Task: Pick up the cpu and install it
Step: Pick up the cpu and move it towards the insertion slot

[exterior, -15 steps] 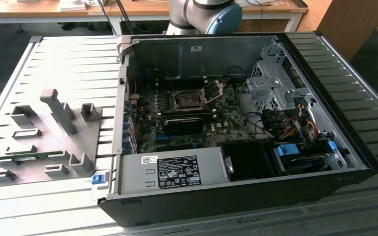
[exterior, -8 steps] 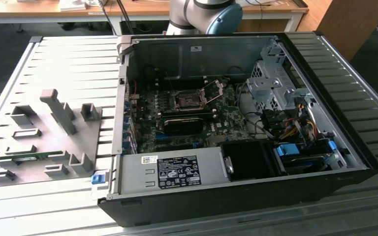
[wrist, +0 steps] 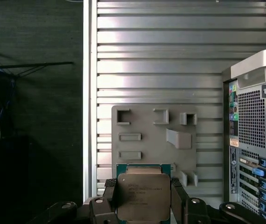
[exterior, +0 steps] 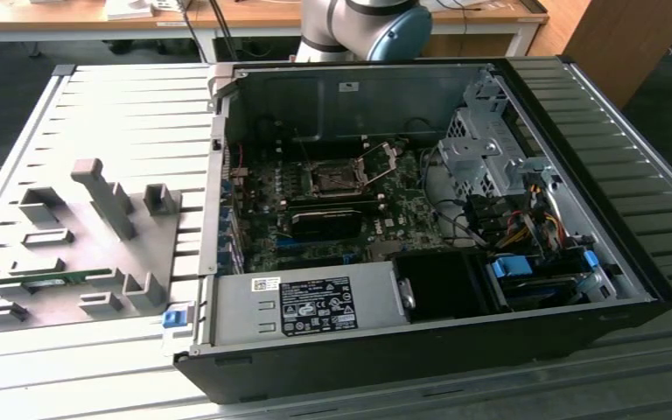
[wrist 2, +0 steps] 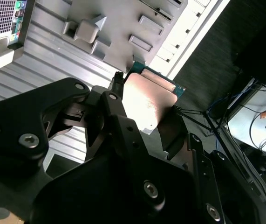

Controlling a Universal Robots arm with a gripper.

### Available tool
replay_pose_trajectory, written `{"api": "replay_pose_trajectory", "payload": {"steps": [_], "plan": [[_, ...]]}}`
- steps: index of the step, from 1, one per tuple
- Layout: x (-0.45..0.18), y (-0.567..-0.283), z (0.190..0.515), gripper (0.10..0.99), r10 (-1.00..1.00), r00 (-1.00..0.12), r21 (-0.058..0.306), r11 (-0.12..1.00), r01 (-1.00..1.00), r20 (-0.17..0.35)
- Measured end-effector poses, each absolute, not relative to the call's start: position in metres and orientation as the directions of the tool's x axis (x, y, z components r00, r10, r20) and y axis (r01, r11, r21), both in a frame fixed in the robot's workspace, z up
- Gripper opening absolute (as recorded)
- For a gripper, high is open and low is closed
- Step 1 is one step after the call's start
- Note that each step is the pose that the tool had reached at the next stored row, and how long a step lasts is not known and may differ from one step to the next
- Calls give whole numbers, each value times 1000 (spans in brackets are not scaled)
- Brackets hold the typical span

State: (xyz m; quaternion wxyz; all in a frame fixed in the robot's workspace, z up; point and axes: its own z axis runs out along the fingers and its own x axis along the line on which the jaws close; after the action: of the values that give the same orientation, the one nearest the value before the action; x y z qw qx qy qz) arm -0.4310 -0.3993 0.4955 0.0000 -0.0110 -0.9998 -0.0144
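Now, the broad ribbed silver metal surface [exterior: 115, 114] carries the open black computer case [exterior: 430, 359] and, on the exterior view's left, the flat grey plastic fixture plate [exterior: 91, 262]. Inside the case, the square metal-framed socket [exterior: 333, 179] sits with its frame standing open. In both wrist views the black gripper [wrist: 143, 184] hangs high above the plate. Its fingers [wrist: 110, 191] are clamped on two opposite edges of the cpu [wrist: 143, 196], a small flat square chip with a silvery-grey lid on a green board. Carrying it well likely means keeping it level, gripped by the edges alone. The case walls and the cables toward the exterior view's right look like the edges to mind. Above the socket there seems to be open room.
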Motion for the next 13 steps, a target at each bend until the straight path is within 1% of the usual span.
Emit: {"api": "replay_pose_trajectory", "payload": {"steps": [13], "plan": [[-419, -399, 495, 545, 22, -1000, 29, 999, 22, 0]]}}
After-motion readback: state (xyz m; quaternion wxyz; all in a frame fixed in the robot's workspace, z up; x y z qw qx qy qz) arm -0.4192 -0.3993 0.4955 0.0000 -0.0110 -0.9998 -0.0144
